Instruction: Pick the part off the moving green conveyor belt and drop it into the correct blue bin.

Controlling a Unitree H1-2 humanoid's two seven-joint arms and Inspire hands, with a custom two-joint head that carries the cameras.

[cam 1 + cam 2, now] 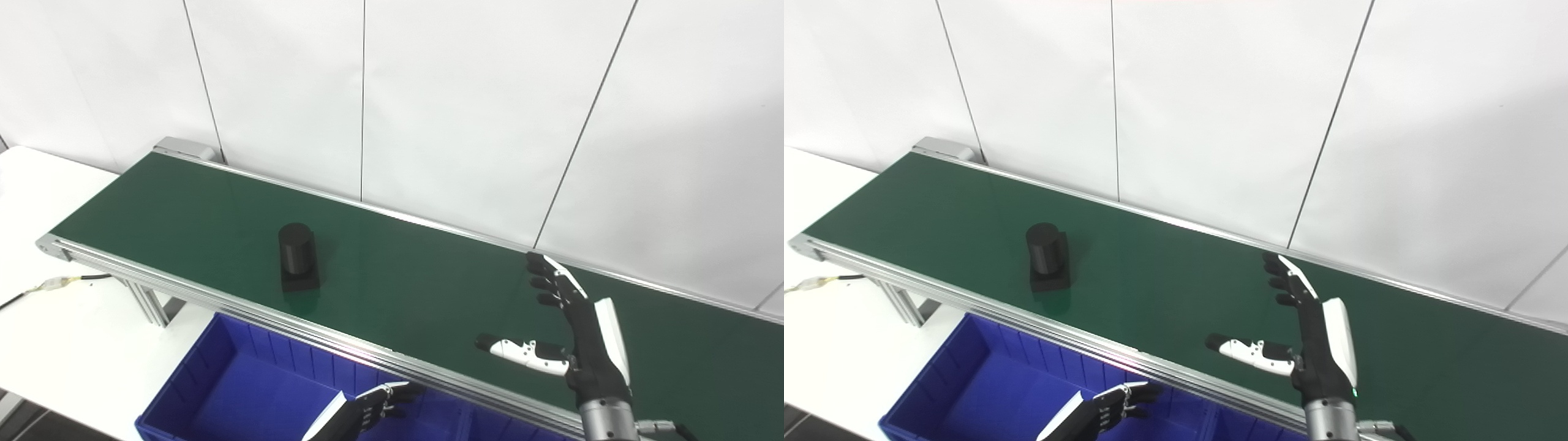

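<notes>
Left eye view: black part (297,256) stands mid-belt (429,288), clear green all round. Right robot hand (576,331) hovers spread, empty; left robot hand (361,411) loosely curled, empty, over the blue bin (202,367).

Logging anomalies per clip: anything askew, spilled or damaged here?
Nothing stands out. The black part stands upright on the green belt, the right hand is open over the belt, and the blue bin looks intact.

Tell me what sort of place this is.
Likely a lab or factory sorting cell: a green conveyor belt carrying a black part, a blue bin below it, plain white wall panels behind.
</notes>
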